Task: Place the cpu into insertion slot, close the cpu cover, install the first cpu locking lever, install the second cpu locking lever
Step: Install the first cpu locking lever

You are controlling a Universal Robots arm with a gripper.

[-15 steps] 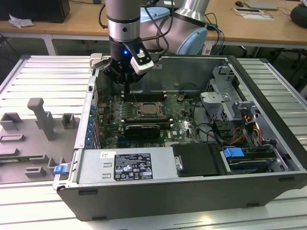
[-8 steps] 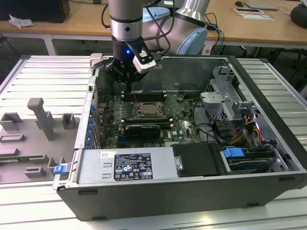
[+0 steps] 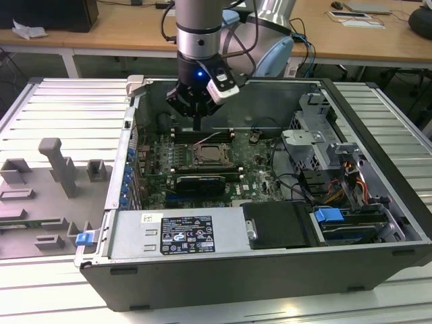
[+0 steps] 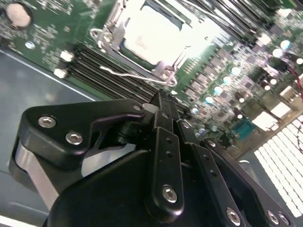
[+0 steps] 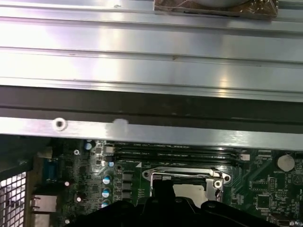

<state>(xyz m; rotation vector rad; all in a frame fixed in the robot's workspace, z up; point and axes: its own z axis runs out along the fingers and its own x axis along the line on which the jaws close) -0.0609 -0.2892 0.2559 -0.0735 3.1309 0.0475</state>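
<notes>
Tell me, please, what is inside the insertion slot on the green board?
The cpu sits in the insertion slot, its pale metal top showing through the window of the cpu cover. The slot's floor beneath it is covered and unseen.

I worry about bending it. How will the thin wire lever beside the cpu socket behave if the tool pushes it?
The wire lever looks thin and long, so it probably flexes springily. Its round, shiny surface may let the tool slip off. It looks light and likely pivots at one end near the cpu.
</notes>
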